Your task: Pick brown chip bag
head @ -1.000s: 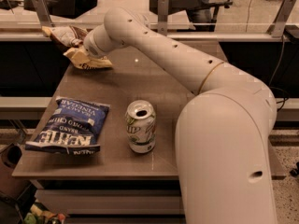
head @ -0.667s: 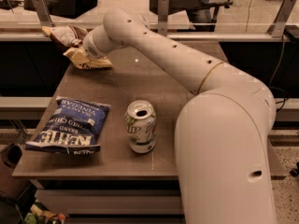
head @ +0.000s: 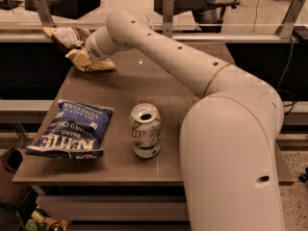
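The brown chip bag point(head: 69, 36) lies crumpled at the table's far left corner, its dark-brown end toward the back edge and its cream-yellow end point(head: 94, 65) toward me. My gripper point(head: 85, 56) is at the end of the long white arm point(head: 163, 47), right on the bag's middle between the brown and the cream parts. The wrist hides the place where gripper and bag meet.
A blue-and-white Kettle salt-and-vinegar bag point(head: 72, 130) lies at the front left of the brown table point(head: 159, 88). An opened silver-green soda can point(head: 145, 130) stands upright beside it. My white base point(head: 231, 153) fills the right front. A railing and desks run behind.
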`<move>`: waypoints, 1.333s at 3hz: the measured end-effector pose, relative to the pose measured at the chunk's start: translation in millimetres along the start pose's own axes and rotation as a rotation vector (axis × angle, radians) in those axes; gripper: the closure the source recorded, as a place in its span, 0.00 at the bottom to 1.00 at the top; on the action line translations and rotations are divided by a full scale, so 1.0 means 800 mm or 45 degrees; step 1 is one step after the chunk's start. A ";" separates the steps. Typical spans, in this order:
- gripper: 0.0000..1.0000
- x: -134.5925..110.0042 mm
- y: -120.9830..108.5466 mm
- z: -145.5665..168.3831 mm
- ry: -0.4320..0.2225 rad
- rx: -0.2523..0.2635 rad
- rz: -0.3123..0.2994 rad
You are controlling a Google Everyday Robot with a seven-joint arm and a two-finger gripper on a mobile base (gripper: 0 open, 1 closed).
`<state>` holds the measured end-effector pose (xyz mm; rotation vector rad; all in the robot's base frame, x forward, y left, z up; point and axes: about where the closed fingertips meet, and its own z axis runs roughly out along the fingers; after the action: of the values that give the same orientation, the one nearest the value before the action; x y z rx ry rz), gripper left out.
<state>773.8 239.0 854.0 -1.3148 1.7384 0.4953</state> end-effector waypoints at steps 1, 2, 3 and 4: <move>1.00 -0.014 -0.003 -0.009 -0.052 -0.027 -0.005; 1.00 -0.037 -0.012 -0.031 -0.125 -0.033 -0.025; 1.00 -0.053 -0.020 -0.046 -0.160 -0.025 -0.042; 1.00 -0.067 -0.030 -0.066 -0.198 -0.004 -0.053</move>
<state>777.4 221.2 930.8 -1.2775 1.5798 0.5615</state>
